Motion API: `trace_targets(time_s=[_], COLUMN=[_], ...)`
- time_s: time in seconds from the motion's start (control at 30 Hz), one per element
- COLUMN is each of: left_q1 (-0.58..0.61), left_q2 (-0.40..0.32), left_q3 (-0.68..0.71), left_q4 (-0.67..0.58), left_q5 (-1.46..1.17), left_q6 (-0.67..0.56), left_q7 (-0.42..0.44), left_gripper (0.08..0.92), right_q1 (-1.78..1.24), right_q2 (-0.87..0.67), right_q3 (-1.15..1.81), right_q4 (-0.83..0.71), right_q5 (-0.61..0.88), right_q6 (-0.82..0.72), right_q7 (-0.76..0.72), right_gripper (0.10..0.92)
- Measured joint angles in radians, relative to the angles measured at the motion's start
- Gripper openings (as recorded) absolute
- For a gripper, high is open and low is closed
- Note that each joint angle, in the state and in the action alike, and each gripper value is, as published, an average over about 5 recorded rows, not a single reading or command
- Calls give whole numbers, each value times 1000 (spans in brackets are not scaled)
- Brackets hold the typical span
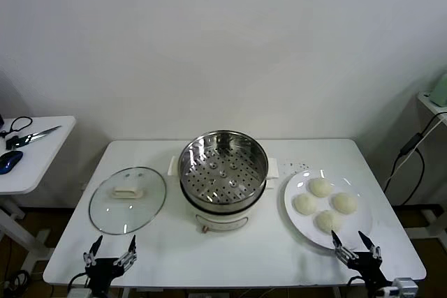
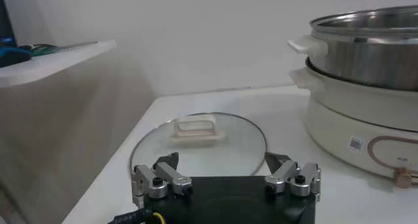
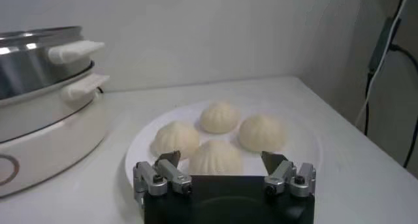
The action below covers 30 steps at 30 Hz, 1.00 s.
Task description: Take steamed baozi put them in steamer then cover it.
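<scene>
Both end effectors, left (image 1: 110, 250) and right (image 1: 356, 244), sat wide open and empty at the desk's (image 1: 230, 256) 6 o'clock edge, baozi (image 1: 325, 204) plated.

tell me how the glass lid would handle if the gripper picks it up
The lid looks rigid and probably heavy for its size: glass with a metal rim. Its smooth dome seems slippery, so the white handle is likely the safest hold. Dropped, it could break.
</scene>
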Motion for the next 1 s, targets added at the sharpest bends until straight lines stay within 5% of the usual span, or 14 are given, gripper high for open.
trace_targets(time_s=[0.4,1.0], left_q1=[-8,12], left_q2=[2,-8], left_q3=[7,24], left_q4=[-9,-29], left_q5=[1,13], left_q6=[-2,-35], left_q7=[6,18], left_gripper=[823,823], right_q1=[487,1638], right_q2=[-260,-462], right_q3=[-218,-1351], right_q4=[-152,-626], right_q5=[-158,-448], right_q6=[-171,47], right_q7=[-178,-942], right_gripper=[823,823])
